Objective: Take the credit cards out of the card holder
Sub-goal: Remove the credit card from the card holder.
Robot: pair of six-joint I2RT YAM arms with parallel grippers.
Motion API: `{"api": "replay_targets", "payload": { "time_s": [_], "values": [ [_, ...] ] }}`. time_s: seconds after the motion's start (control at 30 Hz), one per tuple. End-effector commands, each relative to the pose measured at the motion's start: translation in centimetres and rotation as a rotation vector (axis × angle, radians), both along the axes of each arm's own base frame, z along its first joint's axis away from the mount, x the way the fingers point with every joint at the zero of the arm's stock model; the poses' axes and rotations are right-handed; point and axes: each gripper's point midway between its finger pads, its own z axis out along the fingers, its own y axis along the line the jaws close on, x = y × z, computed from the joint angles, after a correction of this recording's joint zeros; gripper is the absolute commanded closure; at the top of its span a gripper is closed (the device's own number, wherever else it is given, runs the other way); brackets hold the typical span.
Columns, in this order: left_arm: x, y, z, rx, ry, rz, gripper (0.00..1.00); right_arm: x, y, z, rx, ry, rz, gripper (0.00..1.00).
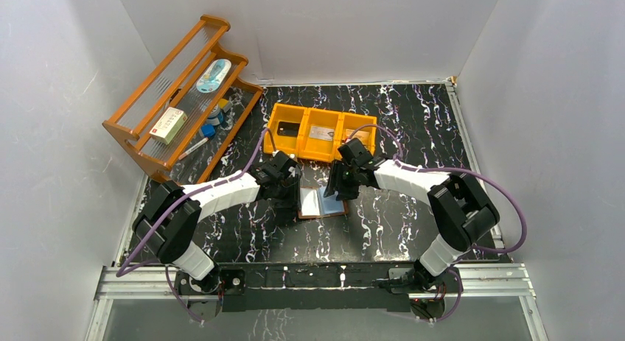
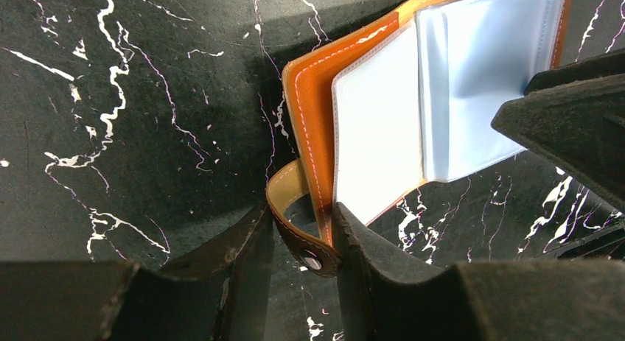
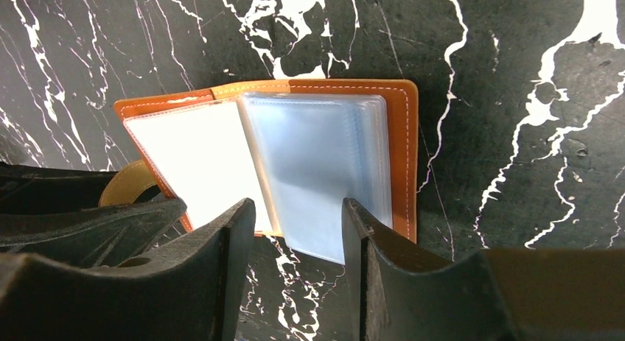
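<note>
The brown card holder [image 1: 318, 203] lies open on the black marbled table, its pale-blue clear pockets [image 3: 317, 171] fanned out and showing no card. My left gripper [image 2: 302, 219] is shut on the holder's snap strap [image 2: 309, 254] at the left cover's edge. My right gripper [image 3: 298, 208] is open, with the lower edge of a raised pocket leaf between its fingers. In the top view both grippers crowd over the holder, the left [image 1: 291, 194] and the right [image 1: 341, 185]. A black credit card [image 1: 288, 129] and a silvery-grey one [image 1: 321, 132] lie in the orange bin.
The orange three-compartment bin [image 1: 324, 113] stands just behind the holder. A wooden rack [image 1: 133, 127] at the back left carries a white-and-red box [image 1: 168, 125] and small items. White walls close in the table on three sides.
</note>
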Motion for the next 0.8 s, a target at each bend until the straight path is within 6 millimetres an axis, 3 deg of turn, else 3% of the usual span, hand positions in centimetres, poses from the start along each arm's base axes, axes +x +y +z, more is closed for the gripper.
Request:
{"api": "replay_targets", "payload": {
  "time_s": [0.0,0.2,0.4,0.77],
  "values": [
    [-0.4,-0.3,0.9,-0.030,-0.006,-0.022,0.68,0.3,0.1,0.1,0.004,-0.011,0.007,0.44],
    [-0.4,-0.3,0.9,-0.028,-0.005,-0.026,0.69,1.1,-0.4,1.6,-0.015,-0.073,0.003,0.42],
    [-0.6,-0.1,0.9,-0.028,-0.006,-0.026,0.69,1.1,-1.2,1.1,-0.061,-0.072,-0.011,0.41],
    [-0.5,-0.4,1.0,-0.037,-0.003,-0.029,0.69,0.1,0.8,0.8,0.049,-0.030,0.044,0.50]
  ]
}}
